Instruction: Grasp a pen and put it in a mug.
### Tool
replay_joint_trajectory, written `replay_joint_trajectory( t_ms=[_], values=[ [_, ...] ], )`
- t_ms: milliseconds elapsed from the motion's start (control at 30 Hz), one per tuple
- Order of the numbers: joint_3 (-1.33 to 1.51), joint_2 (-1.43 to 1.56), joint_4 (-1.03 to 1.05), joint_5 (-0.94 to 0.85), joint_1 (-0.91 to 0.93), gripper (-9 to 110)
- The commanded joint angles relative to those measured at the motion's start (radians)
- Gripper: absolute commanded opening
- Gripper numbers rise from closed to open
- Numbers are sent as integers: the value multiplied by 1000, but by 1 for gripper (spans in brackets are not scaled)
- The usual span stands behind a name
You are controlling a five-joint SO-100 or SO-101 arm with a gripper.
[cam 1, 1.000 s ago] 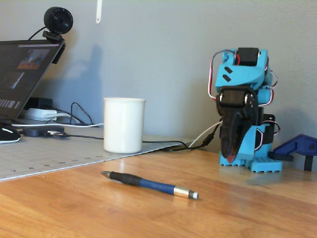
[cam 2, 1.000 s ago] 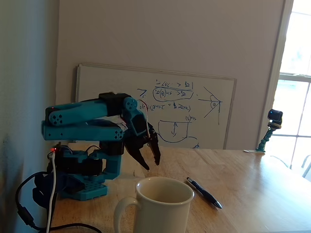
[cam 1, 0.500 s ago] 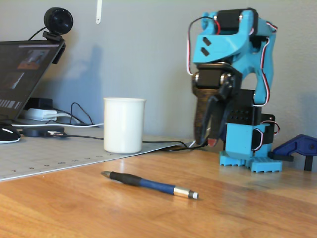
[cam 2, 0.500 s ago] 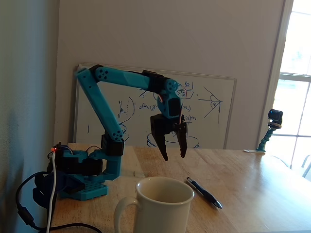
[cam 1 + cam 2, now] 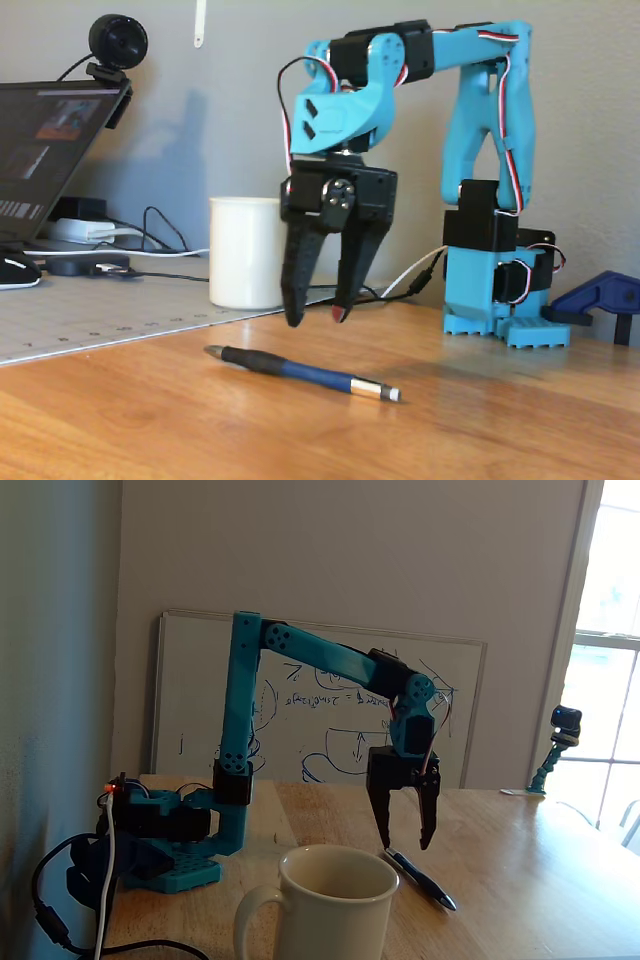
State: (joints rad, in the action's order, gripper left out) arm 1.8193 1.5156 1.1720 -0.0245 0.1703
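Claw (image 5: pixel 318 320) hangs wide and empty, apparently above the pen (image 5: pixel 300 372) lying flat on the table (image 5: pixel 500 420) near the mug (image 5: pixel 250 252); descend straight, straddle the barrel crosswise, then close.

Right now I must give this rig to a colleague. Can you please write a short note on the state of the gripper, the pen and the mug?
Gripper: open, empty, fingers pointing down, hanging above the pen's blue middle section, not touching it.
Pen: lies flat on the wooden table, not yet grasped.
Mug: stands upright on the table, apart from the pen; nothing visible inside it in the fixed view from behind it.
Done: the approach only.
Left: descend, shut on the pen, lift, carry to the mug, drop it in.
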Motion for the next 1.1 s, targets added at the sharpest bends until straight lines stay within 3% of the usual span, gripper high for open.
replay_joint_trajectory(
  t_ms=[0, 233, 1067],
  values=[
    [-186, -66, -11, -12, 17, 19],
    [-322, -222, -6, 3, 25, 19],
    [-321, -333, 5, -11, -18, 18]
  ],
)
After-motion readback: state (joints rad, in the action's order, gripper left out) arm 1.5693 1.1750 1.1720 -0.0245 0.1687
